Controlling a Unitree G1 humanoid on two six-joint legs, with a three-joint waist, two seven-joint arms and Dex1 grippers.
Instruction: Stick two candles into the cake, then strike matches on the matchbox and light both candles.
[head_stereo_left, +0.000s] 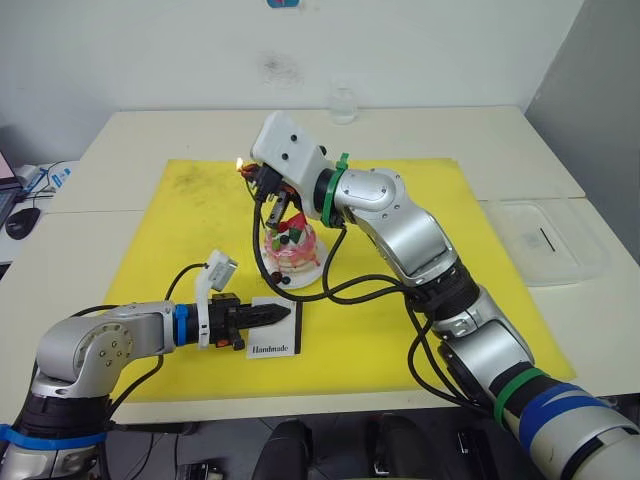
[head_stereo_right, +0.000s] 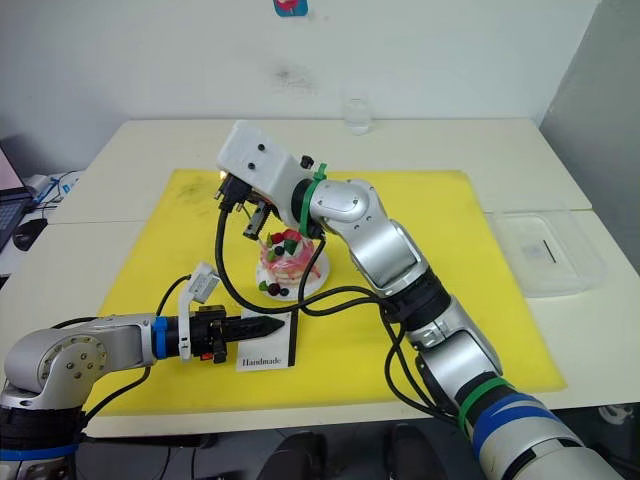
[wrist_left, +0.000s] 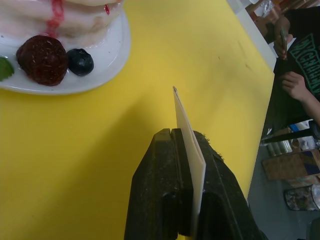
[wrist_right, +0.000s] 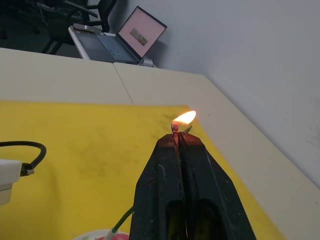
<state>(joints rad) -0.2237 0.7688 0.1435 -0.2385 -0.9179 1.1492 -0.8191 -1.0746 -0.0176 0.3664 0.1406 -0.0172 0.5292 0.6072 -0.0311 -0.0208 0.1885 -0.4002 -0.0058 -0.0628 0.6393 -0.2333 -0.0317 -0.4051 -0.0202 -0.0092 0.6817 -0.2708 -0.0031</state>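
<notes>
Cake (head_stereo_left: 291, 252) on its small white plate (head_stereo_left: 310, 275) is seen in the left eye view near the middle of a yellow mat (head_stereo_left: 420, 300) laid on the counter (head_stereo_left: 520, 140). The right arm is reached forward and across, its wrist held nearly level over the cake, and a small flame (head_stereo_left: 240, 163) is seen at the tip of the right pincer (head_stereo_left: 262, 183). The left arm is stretched low along the mat from the near left, and the left pincer (head_stereo_left: 272, 315) is closed on the edge of the matchbox (head_stereo_left: 275, 335), which lies just in front of the plate, its "Handmade" lettering readable.

From the right eye view the same layout is given; a clear tray (head_stereo_right: 545, 250) is shown on the counter to the right of the mat.

In the left wrist view the black fingers are pressed together on the thin white edge of the matchbox, held on edge above the mat, with a raspberry (wrist_left: 44, 59) and a dark berry (wrist_left: 80, 61) lying on the plate rim beyond.

In the right wrist view the fingers are shut tight on a burning match (wrist_right: 175, 129), only its lit head showing above them. A green candle (wrist_right: 122, 222) is glimpsed beside the fingers, and a laptop (wrist_right: 127, 40) stands far off.
</notes>
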